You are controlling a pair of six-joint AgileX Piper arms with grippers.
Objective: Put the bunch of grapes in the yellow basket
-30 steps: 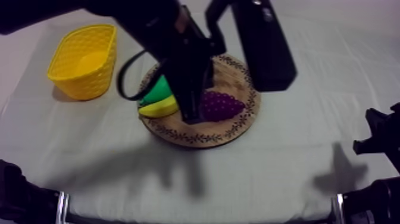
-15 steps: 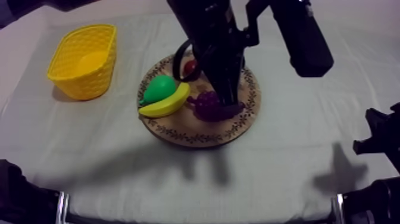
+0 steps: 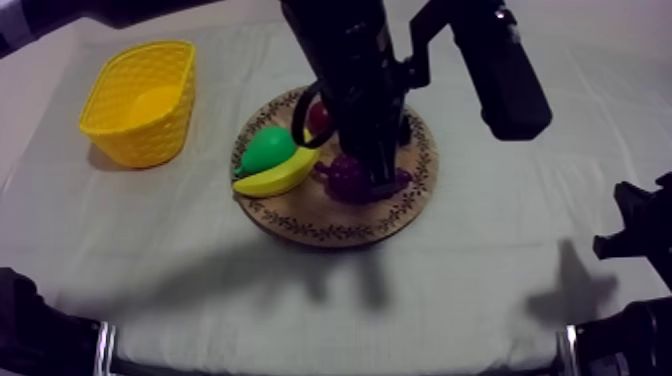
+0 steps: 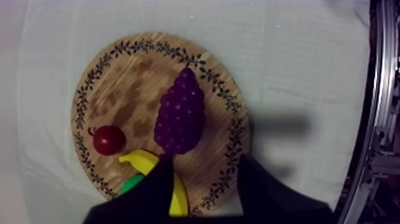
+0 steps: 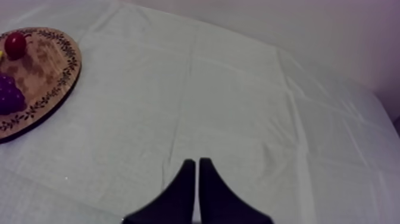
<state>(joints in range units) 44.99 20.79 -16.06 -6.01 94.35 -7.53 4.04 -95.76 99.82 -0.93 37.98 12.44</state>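
Top view: yellow basket [image 3: 140, 100] upper left, wooden board [image 3: 320, 215] centre, open desk [image 3: 215, 110] between. Left jaws spread, empty, at bunch of grapes [image 4: 180, 113]; right jaws closed, empty.

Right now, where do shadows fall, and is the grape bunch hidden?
Top view: the left arm's shadow darkens the grey-white cloth before the round wooden board, and the arm covers part of the purple bunch of grapes. Left wrist view: grapes unshaded ahead of the open left gripper; shadow on cloth beside the board.
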